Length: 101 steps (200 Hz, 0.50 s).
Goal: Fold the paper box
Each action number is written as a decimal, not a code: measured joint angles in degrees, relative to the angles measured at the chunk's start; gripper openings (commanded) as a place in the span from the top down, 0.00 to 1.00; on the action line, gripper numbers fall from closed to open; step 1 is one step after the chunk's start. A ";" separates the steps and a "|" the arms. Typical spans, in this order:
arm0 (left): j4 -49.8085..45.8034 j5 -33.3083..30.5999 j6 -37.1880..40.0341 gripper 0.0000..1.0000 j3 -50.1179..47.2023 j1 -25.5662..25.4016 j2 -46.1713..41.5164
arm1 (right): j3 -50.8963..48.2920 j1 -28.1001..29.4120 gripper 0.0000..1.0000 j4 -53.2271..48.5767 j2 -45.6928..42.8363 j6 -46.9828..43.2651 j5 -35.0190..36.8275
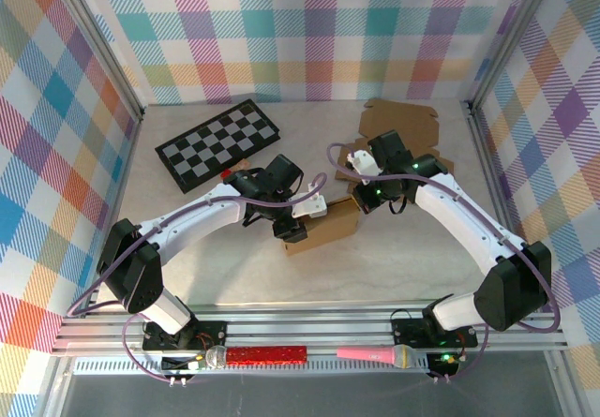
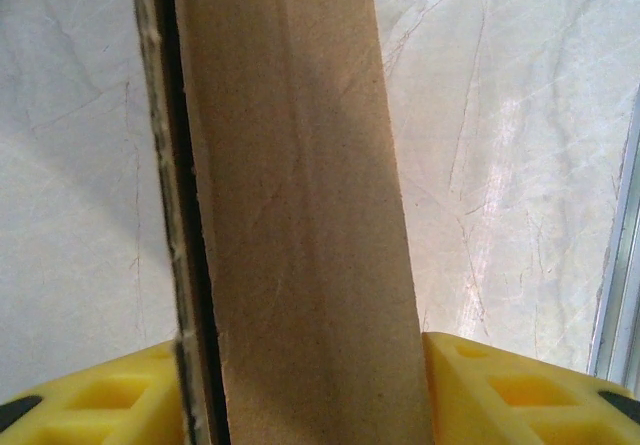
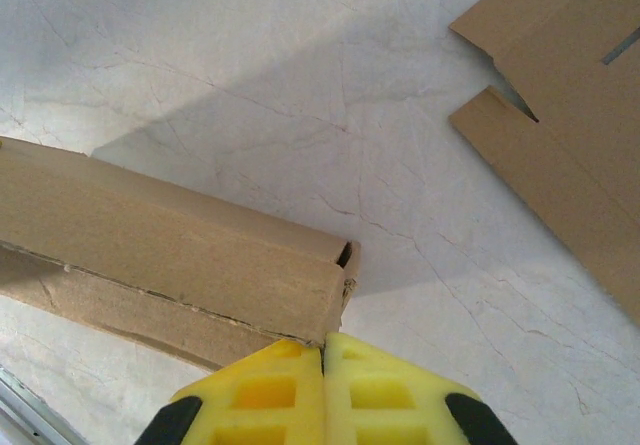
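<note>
Orientation and grip status

Paper box [image 1: 328, 228] lies mid-table, long axis running left to right. Left gripper [image 2: 305, 385] clamps its left end. Right gripper [image 3: 322, 350], jaws shut and empty, sits at the right end corner.

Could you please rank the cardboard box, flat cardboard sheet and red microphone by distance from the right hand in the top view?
1. Folded brown cardboard box, beside the right hand.
2. Flat brown cardboard sheet, behind it.
3. Red glittery microphone, front rail.
</note>
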 measured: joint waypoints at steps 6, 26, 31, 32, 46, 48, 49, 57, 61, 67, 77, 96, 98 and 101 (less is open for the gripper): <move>-0.02 0.00 0.00 0.46 0.00 0.02 0.00 | 0.13 0.00 1.00 -0.24 0.13 0.20 0.00; -0.02 -0.09 -0.02 0.46 0.00 0.11 0.00 | 0.74 0.00 1.00 -0.92 0.55 1.11 -0.13; -0.02 -0.09 -0.02 0.45 0.00 0.11 0.00 | 0.94 0.00 1.00 -1.07 0.66 1.25 -0.20; -0.02 -0.09 -0.02 0.45 0.00 0.11 0.00 | 0.96 0.00 1.00 -1.07 0.68 1.29 -0.20; 0.00 -0.11 -0.17 0.45 0.00 0.11 0.00 | 1.53 0.00 1.00 -1.68 0.90 1.88 -0.26; 0.00 -0.11 -0.17 0.45 0.00 0.11 0.00 | 1.66 0.00 1.00 -1.86 0.94 2.10 -0.28; -0.02 -0.11 -0.20 0.45 0.00 0.11 0.00 | 1.70 0.00 1.00 -1.90 0.96 2.14 -0.31; 0.00 -0.11 -0.20 0.45 0.00 0.11 0.00 | 2.32 0.00 1.00 -2.45 1.22 2.75 -0.42; 0.00 -0.11 -0.20 0.44 0.00 0.11 0.00 | 2.69 0.00 1.00 -2.75 1.38 3.06 -0.44; 0.00 -0.11 -0.20 0.44 0.00 0.11 0.00 | 3.15 0.00 1.00 -3.04 1.64 3.61 -0.48; 0.00 -0.11 -0.20 0.44 0.00 0.11 0.00 | 3.87 0.00 1.00 -3.63 2.05 4.31 -0.66; 0.00 -0.11 -0.22 0.44 0.00 0.15 0.00 | 4.57 0.00 1.00 -4.61 2.75 5.86 -1.07; 0.00 -0.13 -0.22 0.44 0.00 0.15 0.00 | 4.61 0.00 1.00 -4.68 2.78 5.97 -1.09; 0.00 -0.13 -0.22 0.44 0.00 0.15 0.00 | 4.66 0.00 1.00 -4.87 2.86 6.27 -1.16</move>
